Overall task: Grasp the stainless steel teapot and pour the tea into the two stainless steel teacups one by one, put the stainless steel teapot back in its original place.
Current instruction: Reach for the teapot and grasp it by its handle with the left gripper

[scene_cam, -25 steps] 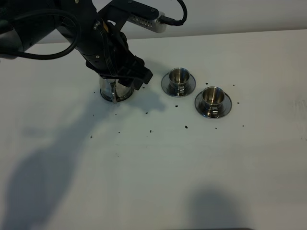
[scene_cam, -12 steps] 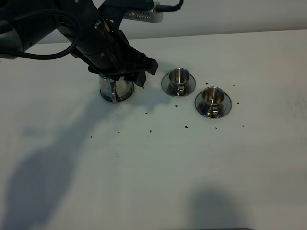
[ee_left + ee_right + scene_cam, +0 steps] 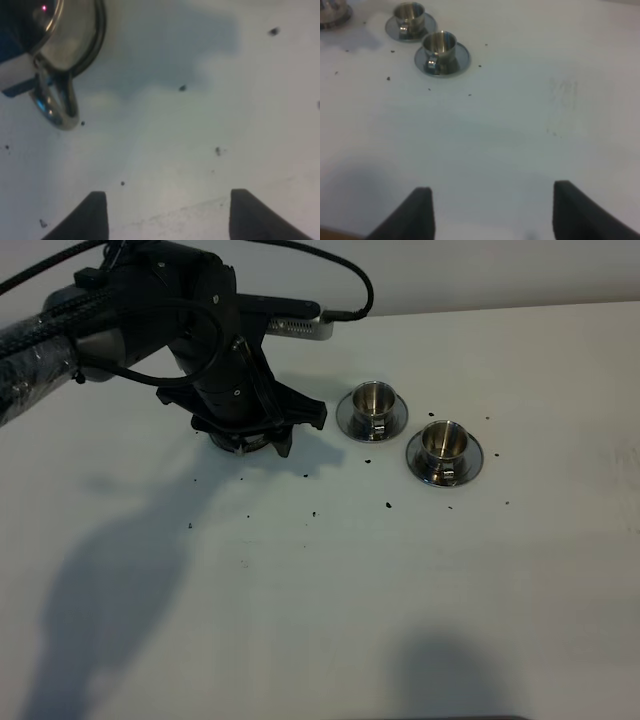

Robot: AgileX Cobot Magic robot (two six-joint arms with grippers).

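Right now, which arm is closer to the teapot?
Left. The left fingers hang open close by the teapot handle; the right fingers sit far off, both teacups between.

Dim light; left arm [image 3: 60, 320] throws big soft shadow to desk's [image 3: 450, 590] front-left corner; wrist pics blurry, esp. teapot [image 3: 65, 35].

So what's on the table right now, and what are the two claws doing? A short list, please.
teapot: standing on the table, largely hidden under the left arm, not gripped.
far teacup: upright on its saucer.
near teacup: upright on its saucer, beside the far one.
left gripper: open, empty, close to the teapot's loop handle.
right gripper: open, empty, over bare table.
table: white, scattered dark specks.
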